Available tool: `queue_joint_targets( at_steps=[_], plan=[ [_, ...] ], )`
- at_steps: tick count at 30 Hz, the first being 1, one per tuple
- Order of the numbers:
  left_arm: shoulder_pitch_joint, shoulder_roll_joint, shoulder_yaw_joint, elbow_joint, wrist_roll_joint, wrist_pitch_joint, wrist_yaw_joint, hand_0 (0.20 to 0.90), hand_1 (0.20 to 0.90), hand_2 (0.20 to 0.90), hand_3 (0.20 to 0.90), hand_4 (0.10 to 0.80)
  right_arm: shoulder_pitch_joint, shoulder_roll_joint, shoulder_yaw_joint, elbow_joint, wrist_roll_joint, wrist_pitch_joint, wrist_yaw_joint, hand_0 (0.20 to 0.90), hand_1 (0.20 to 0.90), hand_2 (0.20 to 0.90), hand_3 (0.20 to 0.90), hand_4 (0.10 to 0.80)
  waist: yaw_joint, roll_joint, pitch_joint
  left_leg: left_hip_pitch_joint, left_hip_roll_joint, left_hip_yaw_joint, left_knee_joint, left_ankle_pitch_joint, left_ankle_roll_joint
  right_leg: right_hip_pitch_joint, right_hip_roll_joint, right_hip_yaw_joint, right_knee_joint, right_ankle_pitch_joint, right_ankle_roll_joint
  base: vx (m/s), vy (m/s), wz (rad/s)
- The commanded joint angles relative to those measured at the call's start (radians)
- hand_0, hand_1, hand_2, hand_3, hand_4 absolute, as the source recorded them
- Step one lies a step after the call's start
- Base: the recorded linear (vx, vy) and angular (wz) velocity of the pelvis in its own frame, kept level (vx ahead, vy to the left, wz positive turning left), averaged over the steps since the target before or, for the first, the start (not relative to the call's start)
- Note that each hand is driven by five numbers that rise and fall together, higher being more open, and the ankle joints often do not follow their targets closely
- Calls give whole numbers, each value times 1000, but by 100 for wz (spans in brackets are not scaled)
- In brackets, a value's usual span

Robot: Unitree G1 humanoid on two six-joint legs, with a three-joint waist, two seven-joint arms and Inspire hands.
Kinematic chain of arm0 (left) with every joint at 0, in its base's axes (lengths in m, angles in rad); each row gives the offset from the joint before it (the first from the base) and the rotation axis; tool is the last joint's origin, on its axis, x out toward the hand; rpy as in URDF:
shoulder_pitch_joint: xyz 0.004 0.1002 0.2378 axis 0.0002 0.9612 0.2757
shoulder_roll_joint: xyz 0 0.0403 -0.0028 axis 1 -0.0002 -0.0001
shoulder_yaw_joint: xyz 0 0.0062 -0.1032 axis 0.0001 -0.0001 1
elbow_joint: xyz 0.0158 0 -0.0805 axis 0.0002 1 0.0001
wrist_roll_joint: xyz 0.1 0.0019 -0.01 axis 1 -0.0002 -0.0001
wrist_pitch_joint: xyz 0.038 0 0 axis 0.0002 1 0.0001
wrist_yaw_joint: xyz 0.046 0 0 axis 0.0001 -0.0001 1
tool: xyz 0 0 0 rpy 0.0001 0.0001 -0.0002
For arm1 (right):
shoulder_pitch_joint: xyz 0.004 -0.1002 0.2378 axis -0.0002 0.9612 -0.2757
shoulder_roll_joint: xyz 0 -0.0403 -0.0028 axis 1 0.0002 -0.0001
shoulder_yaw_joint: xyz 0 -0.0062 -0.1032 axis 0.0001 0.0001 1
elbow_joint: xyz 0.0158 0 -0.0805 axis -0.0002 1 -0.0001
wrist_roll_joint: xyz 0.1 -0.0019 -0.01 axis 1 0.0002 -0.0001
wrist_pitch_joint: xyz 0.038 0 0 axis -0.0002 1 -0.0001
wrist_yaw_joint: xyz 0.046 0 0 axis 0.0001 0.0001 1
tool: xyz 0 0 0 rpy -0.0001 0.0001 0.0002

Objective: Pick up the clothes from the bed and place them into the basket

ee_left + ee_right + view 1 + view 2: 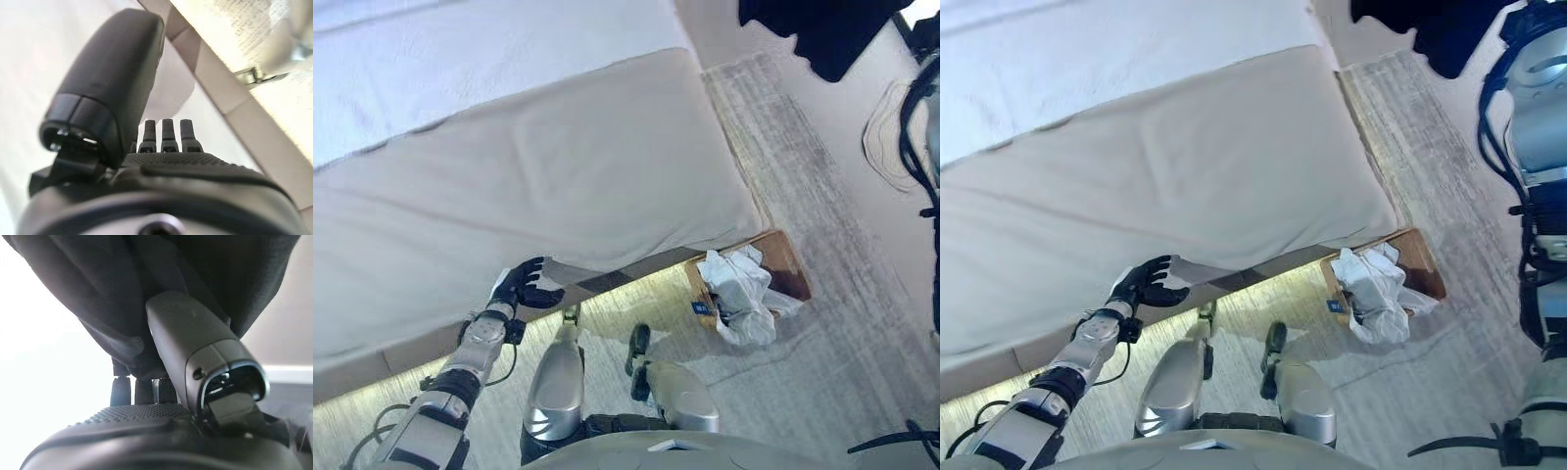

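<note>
- Left hand (pixel 527 284) sits lowest and closest in the head views, resting against the hanging edge of the bed (pixel 558 166) cover. Fingers look loosely spread and the thumb stands apart. It's not holding anything.
- Right hand (pixel 195 357) is the busy one. In its own wrist view the thumb and fingers are pinched on a black garment (pixel 98 298) that drapes down over them.
- In the head views that same dark cloth hangs up at the top right corner, well off the bed and above the floor.
- Basket (pixel 783 264) is on the floor at the bed's corner. It's brownish and already has some white clothes (pixel 739 294) bunched up and spilling over one side.
- My guess on the step: pickup is done for this piece and we're in the carry part. Next move should be swinging the right arm down over the basket and letting go so the cloth drops inside, not on the rim.
- Hard to see:
  - The right hand itself is cut off in the head views.
  - Can't tell how much of the garment is there, since the edge crops it.
  - No other clothes are visible on the bed from here.
</note>
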Motion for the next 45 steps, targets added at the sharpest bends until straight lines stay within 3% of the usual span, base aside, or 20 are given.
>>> queue_joint_targets(
  at_steps=[1,6,11,17,22,27,30,32,37,38,39,40,42,45],
  plan=[
    [118,-54,-19,137,-5,-18,18,900,900,900,900,800,90,-101,-66,-28,-17,-76,-60,300,300,300,200,100,-53,21,-317,74,10,37,13,-168,2,-54,31,15,35,17,-14,56,-109,-12],
    [188,-31,88,238,97,13,-19,900,900,900,900,800,341,-89,-230,-59,-39,-84,37,300,300,300,200,100,-90,17,-359,114,15,83,18,-190,2,-35,38,54,-4,36,-12,40,-100,-30],
    [233,-15,123,253,161,0,-57,900,900,900,900,800,474,-33,-271,-5,-77,-70,170,300,300,300,200,100,-105,26,-361,147,22,100,29,-207,1,-15,47,85,-8,33,-16,45,-118,-34],
    [211,-6,118,186,157,-20,-82,900,900,900,900,800,567,19,-266,64,-109,-48,238,300,300,300,200,100,-121,42,-346,144,34,102,69,-220,2,-26,52,98,34,10,-30,32,-112,-13],
    [144,-3,81,143,139,-33,-80,900,900,900,900,800,566,54,-230,136,-125,-16,251,300,300,300,200,100,-130,61,-285,64,44,81,202,-250,6,-113,40,85,193,-55,-61,-82,-108,-9],
    [-1,-13,18,94,62,-76,-40,900,900,900,900,800,460,86,-124,242,-93,-16,161,300,300,300,200,100,-144,91,-112,-122,42,67,413,-316,22,-287,11,77,390,-129,-101,-328,-121,7],
    [-28,-11,7,71,44,-94,-26,900,900,900,900,800,404,100,-77,265,-86,-10,133,300,300,300,200,100,-147,104,-64,-211,39,64,503,-342,31,-378,8,85,475,-155,-116,-281,-87,0],
    [-57,-4,-4,37,9,-108,-3,900,900,900,900,800,330,113,-26,297,-78,12,123,300,300,300,200,100,-144,124,-8,-330,20,44,617,-390,37,-495,17,104,592,-207,-126,-204,-72,-9],
    [-74,28,0,-46,-21,-105,9,900,900,900,900,800,228,131,32,357,-37,63,115,300,300,300,200,100,-133,164,57,-487,7,40,705,-377,42,-664,21,107,731,-233,-138,-177,-45,-18],
    [-75,37,2,-62,-39,-109,0,900,900,900,900,800,202,136,46,382,-31,77,118,552,552,552,494,394,-130,179,67,-511,4,39,712,-370,41,-692,22,106,750,-237,-141,-127,6,6],
    [-78,40,1,-76,-52,-115,-5,900,900,900,900,800,184,140,58,403,-28,75,115,867,867,867,862,762,-128,191,77,-528,1,38,713,-362,39,-712,22,107,760,-238,-141,-114,27,6],
    [-81,41,-4,-90,-68,-122,-7,900,900,900,900,800,164,142,73,422,-24,74,110,900,900,900,900,800,-127,206,83,-547,-1,37,711,-355,39,-737,21,109,770,-240,-143,-90,47,-3],
    [-82,37,-18,-114,-111,-138,-15,900,900,900,900,800,107,148,105,474,-7,69,78,900,900,900,900,800,-119,245,83,-588,-11,36,701,-339,38,-795,8,112,791,-243,-142,-54,109,-9],
    [-80,28,-32,-120,-130,-146,-12,900,900,900,900,800,79,163,121,507,2,90,70,900,900,900,900,800,-115,272,83,-610,-21,39,680,-321,34,-832,-2,114,782,-233,-137,-16,93,-5]
  ],
)
